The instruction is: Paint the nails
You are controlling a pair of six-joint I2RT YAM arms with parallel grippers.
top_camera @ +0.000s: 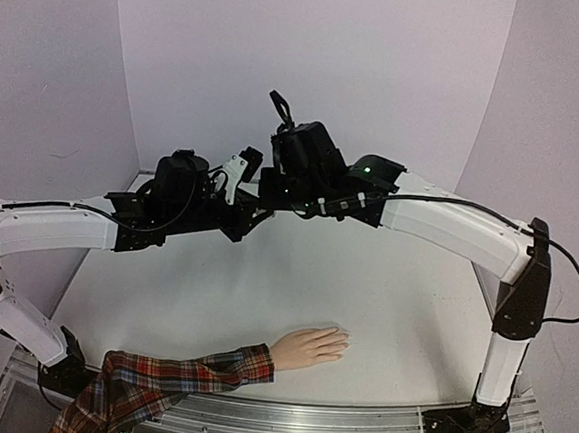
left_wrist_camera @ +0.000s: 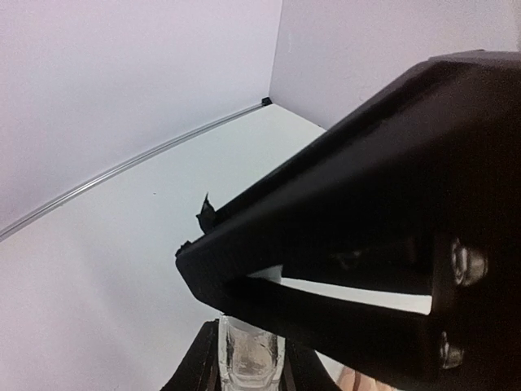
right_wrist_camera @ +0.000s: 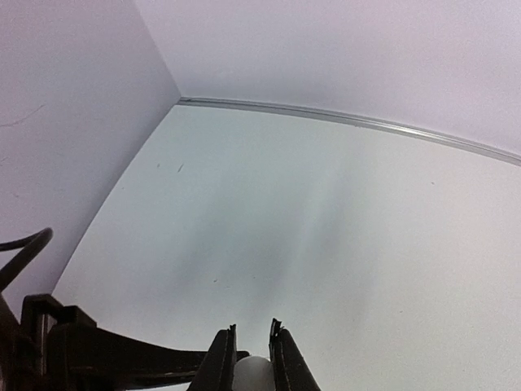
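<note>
Nails [top_camera: 344, 344] sit at the tips of the pale mannequin hand [top_camera: 309, 347], which lies flat on the desk [top_camera: 403, 306] in the lower middle of the top view, its digits pointing toward the right of the frame. They are too small to tell apart from the skin. They look like smooth, hard moulded surfaces, so there is nothing to take hold of: they probably want only a light brush touch from above. The hand itself seems light and could slide if pushed. A red plaid sleeve [top_camera: 187, 374] trails off it toward the lower left corner.

Well above the hand, near the centre of the top view, the two arms meet. The left fingers [left_wrist_camera: 199, 368] are closed on a small clear bottle [left_wrist_camera: 251, 354] at the bottom edge of the left wrist view, gripping its body. The right fingers [right_wrist_camera: 220, 362] are closed on its white cap [right_wrist_camera: 252, 375] at the bottom of the right wrist view. The bottle looks rigid, slick and likely to spill, so a hold on the flanks of body and cap seems best, kept upright
</note>
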